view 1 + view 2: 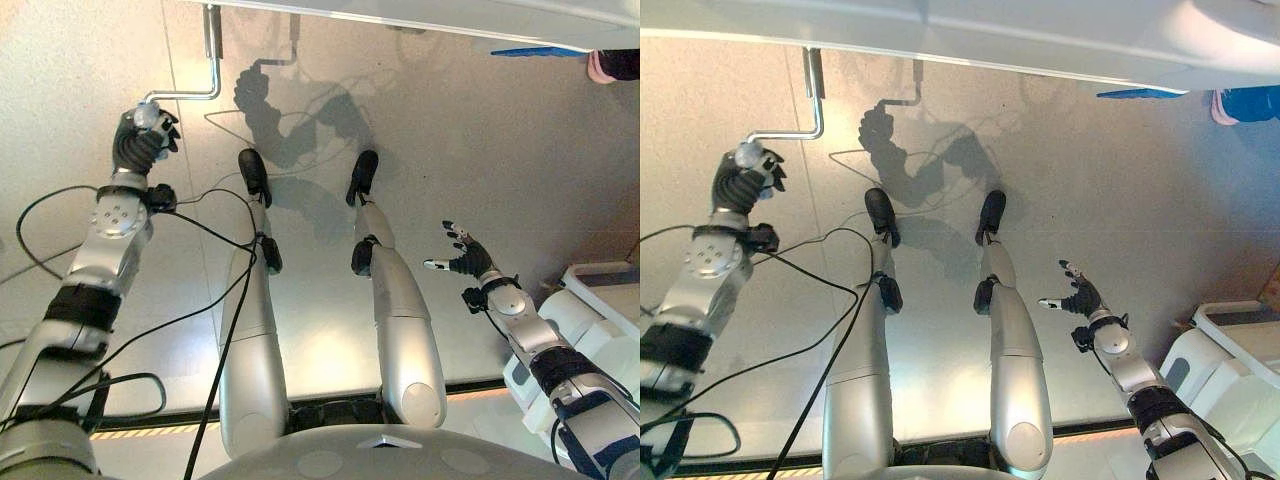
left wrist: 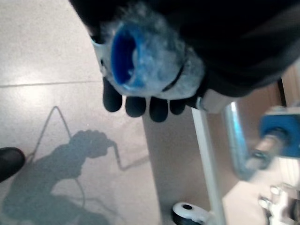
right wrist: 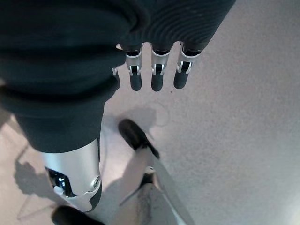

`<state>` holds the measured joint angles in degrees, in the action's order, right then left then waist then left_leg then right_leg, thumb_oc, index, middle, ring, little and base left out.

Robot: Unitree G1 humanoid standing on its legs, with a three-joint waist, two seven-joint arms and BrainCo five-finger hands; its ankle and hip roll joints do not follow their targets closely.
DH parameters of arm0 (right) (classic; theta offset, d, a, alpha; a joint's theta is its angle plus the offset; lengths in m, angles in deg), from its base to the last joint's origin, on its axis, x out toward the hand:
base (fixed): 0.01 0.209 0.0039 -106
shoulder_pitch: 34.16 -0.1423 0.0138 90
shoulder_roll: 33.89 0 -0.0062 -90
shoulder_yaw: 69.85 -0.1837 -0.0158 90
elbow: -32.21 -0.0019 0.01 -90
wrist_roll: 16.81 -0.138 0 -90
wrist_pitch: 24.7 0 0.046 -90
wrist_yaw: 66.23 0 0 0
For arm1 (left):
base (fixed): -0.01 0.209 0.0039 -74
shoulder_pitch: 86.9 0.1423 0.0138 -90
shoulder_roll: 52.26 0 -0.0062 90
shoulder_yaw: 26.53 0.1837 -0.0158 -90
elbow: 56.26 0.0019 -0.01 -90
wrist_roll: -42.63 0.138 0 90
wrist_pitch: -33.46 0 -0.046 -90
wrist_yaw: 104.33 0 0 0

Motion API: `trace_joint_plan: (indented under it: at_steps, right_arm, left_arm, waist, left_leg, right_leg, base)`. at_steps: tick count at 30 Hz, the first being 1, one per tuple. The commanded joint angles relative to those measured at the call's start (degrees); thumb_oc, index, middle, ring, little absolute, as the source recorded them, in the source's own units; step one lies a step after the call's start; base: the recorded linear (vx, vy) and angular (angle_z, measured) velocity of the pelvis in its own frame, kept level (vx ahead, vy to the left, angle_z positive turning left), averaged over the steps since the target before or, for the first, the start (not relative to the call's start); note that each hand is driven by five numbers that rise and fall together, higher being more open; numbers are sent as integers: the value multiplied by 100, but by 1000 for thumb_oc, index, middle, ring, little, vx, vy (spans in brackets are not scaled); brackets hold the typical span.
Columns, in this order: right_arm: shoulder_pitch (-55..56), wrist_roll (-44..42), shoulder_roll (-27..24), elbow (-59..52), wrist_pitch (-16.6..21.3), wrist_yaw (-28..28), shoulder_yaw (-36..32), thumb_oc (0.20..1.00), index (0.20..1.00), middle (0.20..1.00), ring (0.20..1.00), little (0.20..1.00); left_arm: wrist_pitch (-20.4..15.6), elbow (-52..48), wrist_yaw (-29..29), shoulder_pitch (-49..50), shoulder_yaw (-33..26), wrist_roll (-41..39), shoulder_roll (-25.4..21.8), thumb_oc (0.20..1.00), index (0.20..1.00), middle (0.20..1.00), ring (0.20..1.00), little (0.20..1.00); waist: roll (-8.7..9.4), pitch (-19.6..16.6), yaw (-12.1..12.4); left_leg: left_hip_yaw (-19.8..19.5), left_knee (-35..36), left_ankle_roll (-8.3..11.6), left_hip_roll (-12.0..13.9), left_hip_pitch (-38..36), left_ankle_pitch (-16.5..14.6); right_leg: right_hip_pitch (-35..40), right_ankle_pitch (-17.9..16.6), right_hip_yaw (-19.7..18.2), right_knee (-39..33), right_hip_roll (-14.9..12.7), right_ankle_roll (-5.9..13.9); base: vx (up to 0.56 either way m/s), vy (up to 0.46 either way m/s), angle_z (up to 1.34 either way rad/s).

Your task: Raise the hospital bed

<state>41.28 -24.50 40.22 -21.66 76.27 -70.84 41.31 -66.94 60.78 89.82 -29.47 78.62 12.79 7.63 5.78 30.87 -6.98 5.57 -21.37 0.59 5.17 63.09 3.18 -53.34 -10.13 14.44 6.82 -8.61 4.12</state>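
Gripping crank handle (image 1: 147, 116): left hand (image 1: 140, 143) raised, fingers curled; right hand (image 1: 464, 255) low, fingers spread

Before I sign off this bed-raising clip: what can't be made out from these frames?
- Crank handle: its grip is hidden inside the left hand, eye views.
- Hospital bed: cut off by the top edge; its height cannot be judged.
- Crank's joint under the bed: blurred in the left wrist view.
- Person's shoe: cut off at the right edge.
- Right hand: open, holding nothing.
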Motion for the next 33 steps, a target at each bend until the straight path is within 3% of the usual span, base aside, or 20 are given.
trace_joint_plan:
  at_steps: [1, 11, 19, 27, 33]
  right_arm:
    - [154, -157, 27, -120, -14, -47, 260, 1000, 1000, 1000, 1000, 1000]
    - [-216, -274, -65, -338, -29, -99, 561, 1000, 1000, 1000, 1000, 1000]
    - [-335, -301, -114, -293, -35, -121, 648, 1000, 1000, 1000, 1000, 1000]
    - [-543, -258, -156, -269, -31, -184, 824, 1000, 1000, 1000, 1000, 1000]
    - [-274, -151, -217, -222, -26, -183, 623, 1000, 1000, 1000, 1000, 1000]
  left_arm:
    - [-120, -3, 159, -280, -11, 353, -114, 200, 200, 200, 200, 200]
    - [142, 1098, 95, -1243, 816, 501, 316, 200, 200, 200, 200, 200]
    - [108, 1152, 24, -1543, 1190, 500, 604, 200, 200, 200, 200, 200]
    - [-90, 616, -106, -1757, 1606, 266, 910, 200, 200, 200, 200, 200]
    - [-373, -1058, -323, -1083, 1506, -152, 615, 200, 200, 200, 200, 200]
  waist:
    - [445, -108, -108]
    - [440, -108, -302]
    - [396, -108, -422]
    - [407, -108, -557]
    - [200, -108, -502]
  left_leg:
    - [230, -263, 97, -394, -257, -753]
    - [318, -222, 61, -335, -151, -654]
    - [338, -55, 86, -273, -156, -495]
    - [437, 378, 222, -125, -463, -183]
    - [432, 561, 341, -34, -772, 33]
  right_leg:
    - [25, 43, -345, 90, -496, 930]
    - [-384, 115, -587, 315, -425, 811]
    - [-615, 205, -684, 496, -320, 710]
    - [-613, 202, -740, 534, -85, 632]
    - [-543, 332, -692, 756, 60, 580]
  base:
    - [0, 0, 0]
    - [5, -18, -9]
    - [-12, -90, -7]
    - [-21, -122, -7]
    - [-20, -156, -4]
